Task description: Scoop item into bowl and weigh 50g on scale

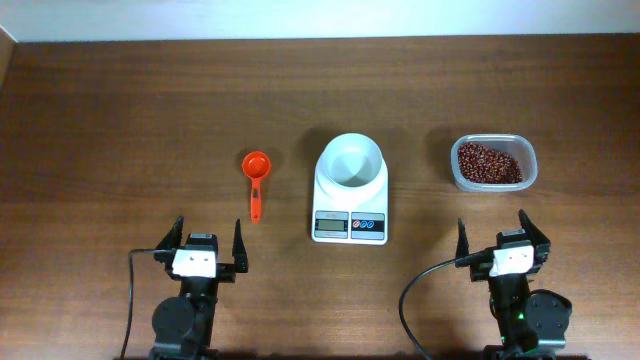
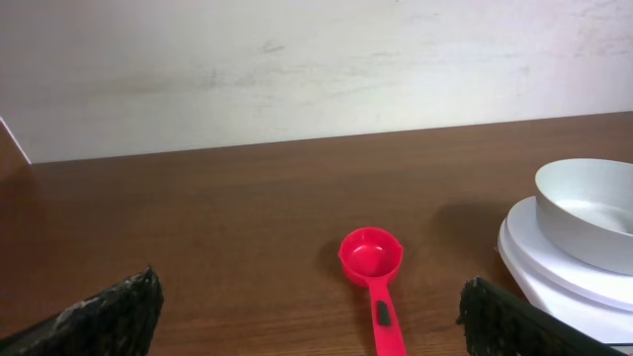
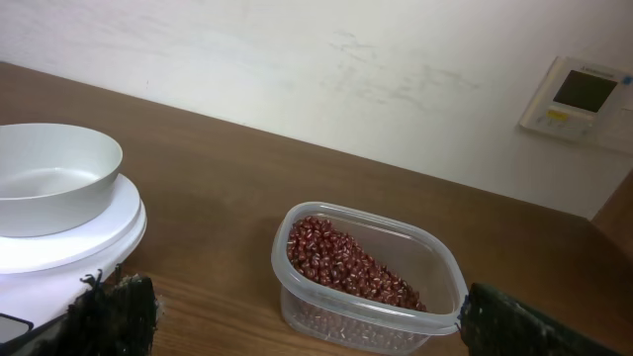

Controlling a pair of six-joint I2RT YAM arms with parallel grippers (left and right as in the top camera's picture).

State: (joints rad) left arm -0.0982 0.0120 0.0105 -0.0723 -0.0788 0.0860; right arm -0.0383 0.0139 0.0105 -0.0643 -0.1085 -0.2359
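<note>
The white bowl (image 1: 350,161) stands empty on the white scale (image 1: 350,205) at mid-table; both show in the left wrist view (image 2: 593,213) and the right wrist view (image 3: 49,173). Dark red-brown beans (image 1: 488,162) fill a clear plastic tub (image 1: 491,185) to the right, also in the right wrist view (image 3: 346,262). A red scoop (image 1: 256,180) lies left of the scale, bowl end away from me, also in the left wrist view (image 2: 372,267). My left gripper (image 1: 205,243) is open and empty near the front edge, in front of the scoop. My right gripper (image 1: 505,233) is open and empty, in front of the tub.
The scale's display and its blue and red buttons (image 1: 367,225) face the front edge. Black cables trail from both grippers. A white wall with a wall panel (image 3: 582,97) stands beyond the table's far edge.
</note>
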